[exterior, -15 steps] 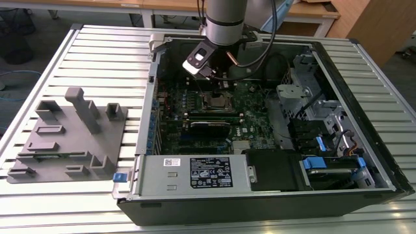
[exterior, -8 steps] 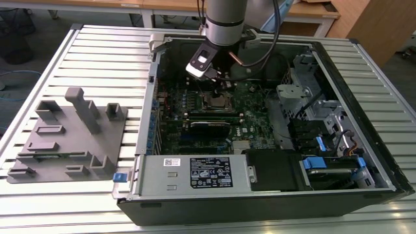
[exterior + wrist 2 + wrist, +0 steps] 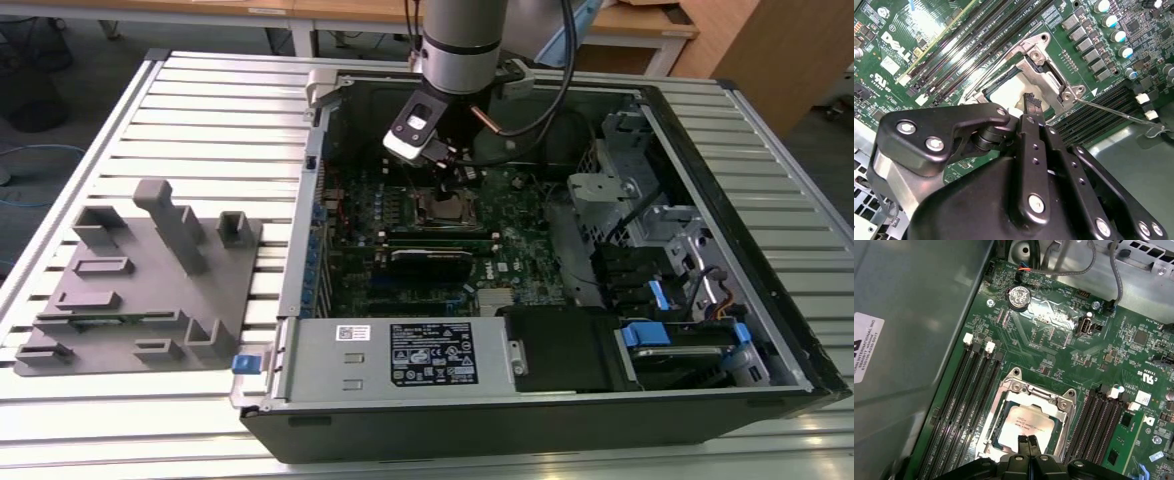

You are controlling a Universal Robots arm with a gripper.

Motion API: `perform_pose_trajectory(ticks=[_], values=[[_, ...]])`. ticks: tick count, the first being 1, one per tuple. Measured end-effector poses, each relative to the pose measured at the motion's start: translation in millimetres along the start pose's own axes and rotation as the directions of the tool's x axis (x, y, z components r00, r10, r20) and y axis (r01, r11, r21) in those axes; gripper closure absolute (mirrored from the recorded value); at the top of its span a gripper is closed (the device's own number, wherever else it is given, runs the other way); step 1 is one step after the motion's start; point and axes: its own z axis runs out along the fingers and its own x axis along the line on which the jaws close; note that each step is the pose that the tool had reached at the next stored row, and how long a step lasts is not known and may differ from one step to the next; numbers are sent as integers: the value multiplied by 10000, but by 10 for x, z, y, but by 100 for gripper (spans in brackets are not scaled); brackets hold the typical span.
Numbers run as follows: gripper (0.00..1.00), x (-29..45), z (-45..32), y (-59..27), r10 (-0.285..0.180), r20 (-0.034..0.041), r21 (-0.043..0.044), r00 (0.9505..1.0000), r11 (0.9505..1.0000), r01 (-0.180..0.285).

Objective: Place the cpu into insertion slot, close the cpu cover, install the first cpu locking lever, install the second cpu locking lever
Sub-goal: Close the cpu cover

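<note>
First wrist view shows the jaws pressed together with nothing between them, their tips low over one edge of the cpu [image 3: 1026,421]; whether they touch it I cannot tell. The cpu sits in the insertion slot [image 3: 995,415], and the cpu cover [image 3: 1039,396] appears to lie down around it. In the second wrist view a thin wire locking lever [image 3: 1114,111] runs out from the socket corner over the memory slots [image 3: 1086,127], and it looks unlatched. So the main risk, as I judge it, is that the cover is not clamped: a sideways nudge from the tips could lift it or shift the chip in its seat. A hard downward push could mar the metal top, and a tip slipping off the wire could strike the motherboard [image 3: 1049,340] parts beside the socket.
</note>
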Motion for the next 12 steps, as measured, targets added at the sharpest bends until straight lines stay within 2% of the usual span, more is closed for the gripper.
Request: perform_pose_trajectory(ticks=[8,12], values=[[89,0,0,0,-31,-1,-2,10000,10000,31],[89,0,0,0,-520,-13,-14,9986,9986,520]])
